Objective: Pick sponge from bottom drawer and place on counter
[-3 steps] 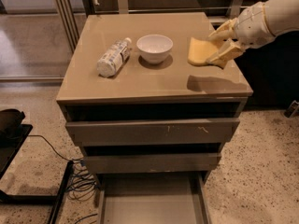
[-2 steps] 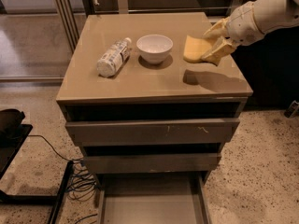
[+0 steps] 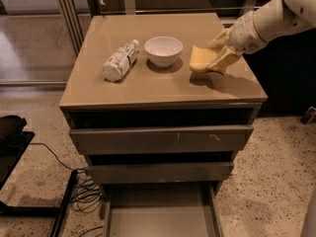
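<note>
End effector (image 3: 217,57) with sponge (image 3: 199,59) beside bowl (image 3: 163,50)

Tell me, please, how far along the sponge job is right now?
Done: the sponge is out of the open bottom drawer. In hand: the gripper holds it just over the right side of the counter, beside the bowl, with a shadow under it. Left: lower it onto the counter, release, and pull back.

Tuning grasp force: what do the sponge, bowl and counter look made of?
sponge: likely foam, matte pale yellow, held by the gripper above the counter, right side.
bowl: white, glossy; ceramic or plastic.
counter: taupe, smooth, shows reflections; probably laminate.
</note>
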Robot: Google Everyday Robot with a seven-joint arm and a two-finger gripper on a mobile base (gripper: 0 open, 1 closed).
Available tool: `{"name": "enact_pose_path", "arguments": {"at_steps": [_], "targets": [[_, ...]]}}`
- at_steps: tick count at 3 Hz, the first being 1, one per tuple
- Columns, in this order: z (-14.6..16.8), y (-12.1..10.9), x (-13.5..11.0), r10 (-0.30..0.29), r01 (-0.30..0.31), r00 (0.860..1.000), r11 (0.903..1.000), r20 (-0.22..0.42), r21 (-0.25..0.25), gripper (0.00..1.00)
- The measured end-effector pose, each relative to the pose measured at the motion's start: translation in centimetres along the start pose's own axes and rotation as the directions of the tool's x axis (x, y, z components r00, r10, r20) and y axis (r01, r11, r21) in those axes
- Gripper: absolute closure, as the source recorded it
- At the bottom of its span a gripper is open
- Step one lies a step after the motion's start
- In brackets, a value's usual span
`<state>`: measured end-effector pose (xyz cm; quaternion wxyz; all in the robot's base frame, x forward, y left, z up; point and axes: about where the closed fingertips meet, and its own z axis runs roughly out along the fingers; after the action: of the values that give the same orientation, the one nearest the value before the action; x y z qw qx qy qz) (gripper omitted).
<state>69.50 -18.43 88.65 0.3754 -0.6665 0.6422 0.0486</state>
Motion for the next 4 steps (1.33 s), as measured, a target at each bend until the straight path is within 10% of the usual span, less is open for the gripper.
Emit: {"name": "enact_pose_path", "arguments": {"at_steps": [2, 4], "targets": [[3.0, 1.9, 0.7, 0.020, -0.019, 1.000, 0.9972, 0.019, -0.072, 1.00], [3.3, 2.0, 0.7, 0.021, -0.020, 1.000, 0.9968, 0.021, -0.077, 0.65]]}}
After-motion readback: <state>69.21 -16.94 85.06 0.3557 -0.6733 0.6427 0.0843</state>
